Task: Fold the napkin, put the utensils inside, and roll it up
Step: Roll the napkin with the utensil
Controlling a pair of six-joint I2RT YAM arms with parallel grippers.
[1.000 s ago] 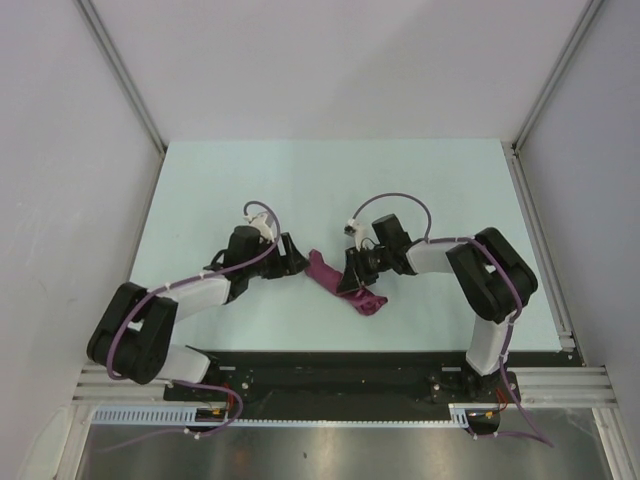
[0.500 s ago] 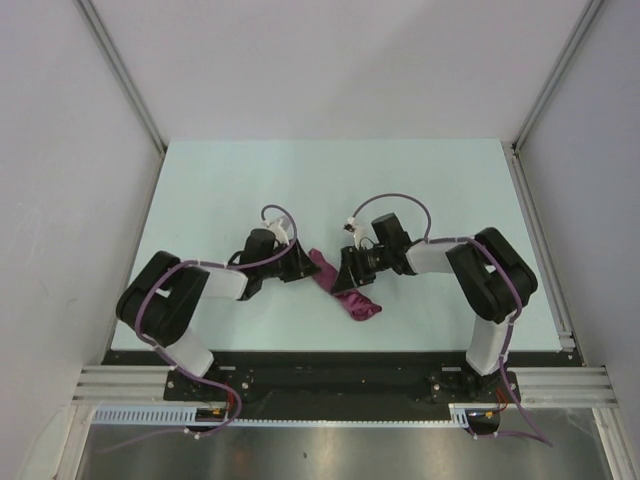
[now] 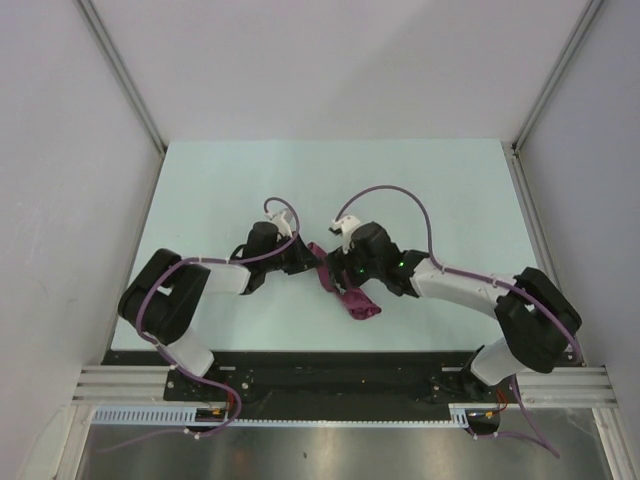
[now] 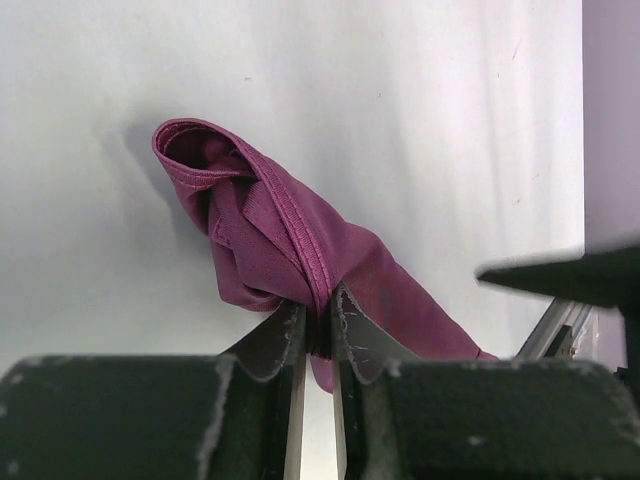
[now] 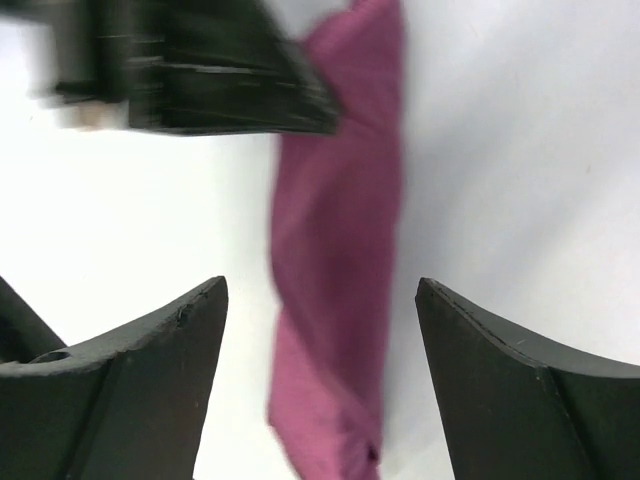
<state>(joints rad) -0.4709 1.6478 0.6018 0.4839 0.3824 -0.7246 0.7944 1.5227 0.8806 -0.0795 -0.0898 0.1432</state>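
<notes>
The napkin [image 3: 361, 304] lies as a rolled magenta bundle on the table between my two arms. My left gripper [image 3: 308, 263] is shut on the bundle's upper left end. In the left wrist view its jaws [image 4: 320, 320] pinch a hemmed fold of the napkin [image 4: 270, 225]. My right gripper [image 3: 338, 276] hovers over the middle of the roll. In the right wrist view it stands open [image 5: 320, 292], with the napkin [image 5: 335, 250] running lengthwise between its spread fingers and touching neither. The utensils do not show in any view.
The pale table [image 3: 450, 190] is walled by white panels on three sides, with metal rails along the left and right. The black base plate [image 3: 330, 372] of both arms runs along the near edge. The right arm's elbow [image 3: 540, 320] sticks out to the right.
My left gripper has moved right and closed on the napkin's end. My right gripper has opened and let go of the roll, and its elbow has swung out to the right.
</notes>
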